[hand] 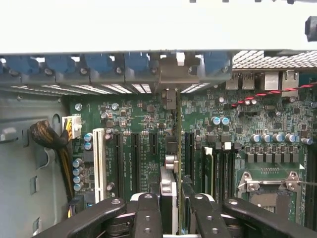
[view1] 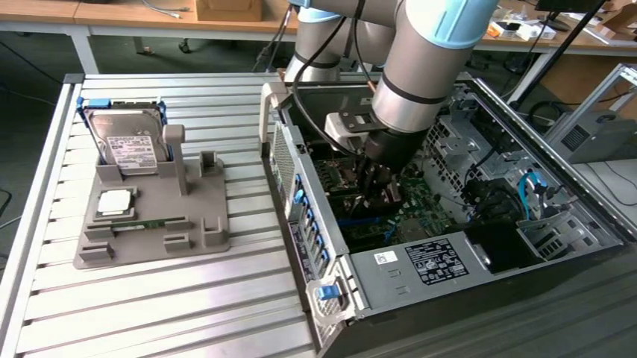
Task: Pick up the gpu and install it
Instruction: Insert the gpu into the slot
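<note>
Lab bench of ribbed aluminium slats, cluttered wooden desks behind. An open tower case lies on its side on the bench, the arm reaching down into it. Gripper pinches the gpu edge-on between its black fingers; the jaws stand part-closed on the thin card. In the wrist view the card runs as a thin dark line from the fingers up to its silvery bracket end, which sits at the case's rear slot openings, among the blue retention clips. The card is just over the motherboard, lined up along one of the long black slots; whether the edge connector has seated I cannot tell. To do this step well, by my judgement: keep the card square to the board, bracket tab fed into its rear gap, and press straight down evenly along the slot with no twist. Board is green, studded with round metal capacitors; slots are glossy black plastic, one white; case walls are dull grey sheet steel. On the exterior view's left, well apart, a grey moulded holder carries a hard drive standing upright and a green memory stick lying flat.
</note>
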`<state>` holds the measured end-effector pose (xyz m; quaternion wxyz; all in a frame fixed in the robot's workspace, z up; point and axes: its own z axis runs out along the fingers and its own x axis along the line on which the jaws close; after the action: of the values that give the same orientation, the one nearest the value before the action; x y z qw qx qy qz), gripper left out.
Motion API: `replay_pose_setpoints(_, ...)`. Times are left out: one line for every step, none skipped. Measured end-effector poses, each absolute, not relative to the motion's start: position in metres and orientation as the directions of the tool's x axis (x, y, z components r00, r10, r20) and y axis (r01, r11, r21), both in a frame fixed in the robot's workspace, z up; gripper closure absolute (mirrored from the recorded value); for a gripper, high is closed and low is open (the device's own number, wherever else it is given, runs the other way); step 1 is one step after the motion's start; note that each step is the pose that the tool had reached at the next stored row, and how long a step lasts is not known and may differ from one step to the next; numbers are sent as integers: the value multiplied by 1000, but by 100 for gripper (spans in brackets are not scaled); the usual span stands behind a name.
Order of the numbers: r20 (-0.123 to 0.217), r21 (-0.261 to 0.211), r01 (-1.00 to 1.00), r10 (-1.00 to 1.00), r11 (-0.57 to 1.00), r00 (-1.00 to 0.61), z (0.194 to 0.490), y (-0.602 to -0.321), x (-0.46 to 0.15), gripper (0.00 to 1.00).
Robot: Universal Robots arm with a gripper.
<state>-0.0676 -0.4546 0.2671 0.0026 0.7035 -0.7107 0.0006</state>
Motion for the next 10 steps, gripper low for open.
replay_pose_setpoints(5, 3, -1000, -1000, 10, -10, 267, -455, -68, 73)
replay_pose_setpoints(5, 3, -1000, -1000, 10, -10, 267, -455, -68, 73)
replay_pose_setpoints(5, 3, -1000, -1000, 10, -10, 267, -455, -68, 73)
replay_pose_setpoints(5, 3, -1000, -1000, 10, -10, 267, -455, -68, 73)
replay_pose_setpoints(4, 3, -1000, -1000, 10, -10, 267, -455, -68, 73)
replay_pose_setpoints(5, 3, -1000, -1000, 10, -10, 267, -455, -68, 73)
replay_pose_setpoints(4, 3, -1000, -1000, 10, -10, 267, -455, -68, 73)
replay_pose_setpoints(4, 3, -1000, -1000, 12, -12, 267, -455, -68, 73)
replay_pose_setpoints(4, 3, -1000, -1000, 17, -17, 267, -455, -67, 73)
replay_pose_setpoints(4, 3, -1000, -1000, 20, -20, 267, -455, -67, 73)
